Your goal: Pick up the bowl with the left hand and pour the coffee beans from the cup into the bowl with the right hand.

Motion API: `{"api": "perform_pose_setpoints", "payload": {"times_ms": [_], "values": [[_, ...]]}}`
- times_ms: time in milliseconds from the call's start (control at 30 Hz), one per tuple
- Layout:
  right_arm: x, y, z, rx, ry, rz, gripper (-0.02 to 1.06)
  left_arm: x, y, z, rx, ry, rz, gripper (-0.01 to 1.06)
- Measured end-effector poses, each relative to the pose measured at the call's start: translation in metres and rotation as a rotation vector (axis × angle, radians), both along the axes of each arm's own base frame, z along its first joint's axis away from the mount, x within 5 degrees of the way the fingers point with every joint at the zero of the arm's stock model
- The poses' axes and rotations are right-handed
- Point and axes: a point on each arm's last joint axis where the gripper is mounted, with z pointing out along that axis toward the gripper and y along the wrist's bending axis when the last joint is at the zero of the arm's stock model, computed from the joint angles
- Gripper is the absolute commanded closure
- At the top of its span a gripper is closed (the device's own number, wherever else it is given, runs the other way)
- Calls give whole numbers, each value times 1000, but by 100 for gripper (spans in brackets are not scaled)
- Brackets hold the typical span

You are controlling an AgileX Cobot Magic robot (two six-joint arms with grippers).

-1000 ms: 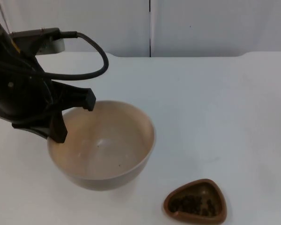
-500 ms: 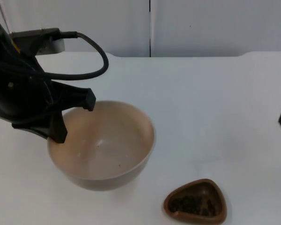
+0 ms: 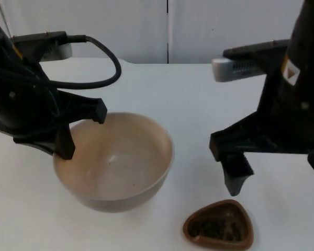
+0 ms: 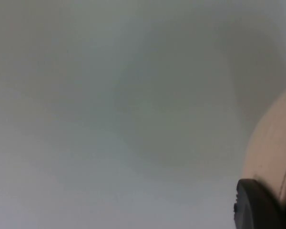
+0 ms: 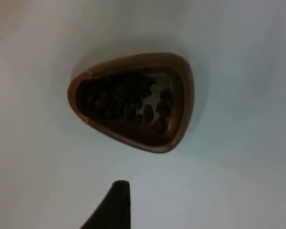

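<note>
The left gripper (image 3: 81, 130) is clamped on the near-left rim of the wide beige ceramic bowl (image 3: 115, 162), one finger inside and one outside, presenting it as a receptacle. The right gripper (image 3: 275, 164) hangs with fingers spread and empty above the brown rounded-triangular cup of coffee beans (image 3: 219, 225), which stands on the white table (image 3: 199, 94), so its fingers can straddle the cup.

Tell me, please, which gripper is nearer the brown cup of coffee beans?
Right. The right gripper hovers just above the cup, apart from it; the left gripper sits across the table at the bowl.
</note>
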Motion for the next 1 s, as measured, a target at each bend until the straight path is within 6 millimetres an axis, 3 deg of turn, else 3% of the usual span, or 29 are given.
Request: {"api": "perform_pose_setpoints", "payload": {"times_ms": [300, 667, 1000], "values": [[3, 6, -26, 15, -17, -33, 0, 0, 0, 0, 0, -2, 0, 105], [-12, -16, -65, 20, -37, -148, 0, 1, 0, 0, -2, -10, 2, 105], [-9, -16, -67, 53, -90, -182, 0, 1, 0, 0, -4, -16, 3, 105]]}}
